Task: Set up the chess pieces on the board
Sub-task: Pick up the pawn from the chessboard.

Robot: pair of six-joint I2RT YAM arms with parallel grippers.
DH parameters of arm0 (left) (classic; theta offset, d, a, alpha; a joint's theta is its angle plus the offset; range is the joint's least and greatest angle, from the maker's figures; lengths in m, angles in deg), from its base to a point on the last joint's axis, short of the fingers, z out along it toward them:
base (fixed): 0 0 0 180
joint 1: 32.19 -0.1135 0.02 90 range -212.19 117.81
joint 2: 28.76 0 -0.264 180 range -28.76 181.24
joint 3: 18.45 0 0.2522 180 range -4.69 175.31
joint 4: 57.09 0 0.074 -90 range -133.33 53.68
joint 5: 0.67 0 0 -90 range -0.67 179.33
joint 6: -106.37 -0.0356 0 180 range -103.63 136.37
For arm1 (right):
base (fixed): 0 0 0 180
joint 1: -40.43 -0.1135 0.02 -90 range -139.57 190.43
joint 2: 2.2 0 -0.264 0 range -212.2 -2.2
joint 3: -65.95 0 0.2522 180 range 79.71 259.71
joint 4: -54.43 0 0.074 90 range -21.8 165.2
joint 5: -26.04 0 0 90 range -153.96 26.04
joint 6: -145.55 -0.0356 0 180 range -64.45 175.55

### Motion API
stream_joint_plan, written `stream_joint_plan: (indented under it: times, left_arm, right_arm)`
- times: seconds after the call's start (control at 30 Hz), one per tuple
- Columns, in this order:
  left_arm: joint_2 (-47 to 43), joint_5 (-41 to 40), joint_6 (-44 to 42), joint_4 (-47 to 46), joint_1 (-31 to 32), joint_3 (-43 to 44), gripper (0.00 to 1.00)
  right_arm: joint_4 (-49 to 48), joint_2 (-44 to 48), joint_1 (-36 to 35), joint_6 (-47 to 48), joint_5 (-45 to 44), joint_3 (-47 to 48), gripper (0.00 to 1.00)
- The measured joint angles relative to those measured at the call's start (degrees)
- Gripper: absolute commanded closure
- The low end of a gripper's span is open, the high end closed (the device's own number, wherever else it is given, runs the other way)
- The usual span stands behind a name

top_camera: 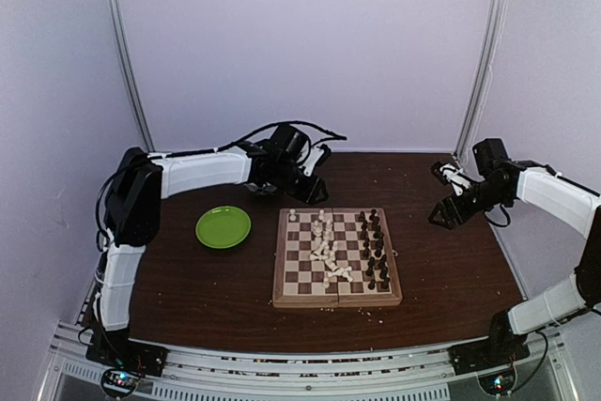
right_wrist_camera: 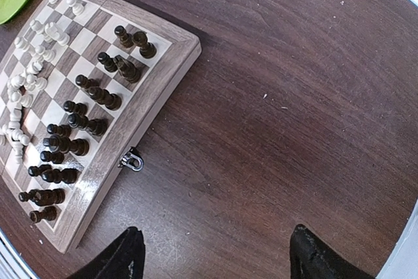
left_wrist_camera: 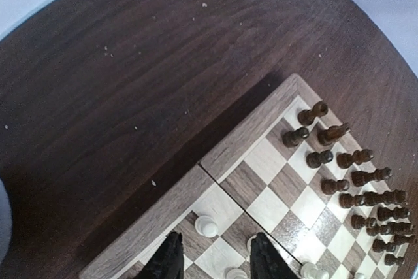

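Observation:
The wooden chessboard (top_camera: 336, 258) lies mid-table. Dark pieces (top_camera: 375, 249) stand in two rows along its right side. Cream pieces (top_camera: 326, 249) lie jumbled in its middle, and one stands at the far left corner (top_camera: 292, 214). My left gripper (top_camera: 302, 192) hovers open and empty above the board's far edge. In the left wrist view a cream pawn (left_wrist_camera: 207, 225) stands just beyond its fingertips (left_wrist_camera: 171, 259), with dark pieces (left_wrist_camera: 356, 181) to the right. My right gripper (top_camera: 441, 215) is open and empty above bare table right of the board (right_wrist_camera: 130, 106); dark pieces (right_wrist_camera: 81, 122) show there too.
A round green plate (top_camera: 223, 227) sits on the table left of the board. A metal clasp (right_wrist_camera: 131, 159) sticks out of the board's right edge. Pale crumbs (left_wrist_camera: 153, 182) dot the dark wooden table. White walls enclose the back and sides.

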Motion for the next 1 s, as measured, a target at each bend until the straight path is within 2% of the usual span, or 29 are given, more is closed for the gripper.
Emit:
stream_joint_plan:
  times: [0.2,0.77,1.0]
  left_arm:
    - [4.3,1.0,0.7,1.4,0.2,0.0,0.60]
    - [6.9,1.1,1.7,2.5,0.5,3.4,0.78]
    - [8.1,1.1,1.7,2.5,0.5,4.6,0.76]
  right_arm:
    - [0.3,0.0,0.0,0.1,0.0,0.0,0.24]
    - [0.5,-0.6,-0.1,0.2,0.0,0.0,0.22]
    - [0.7,-0.8,-0.1,0.2,0.0,0.0,0.22]
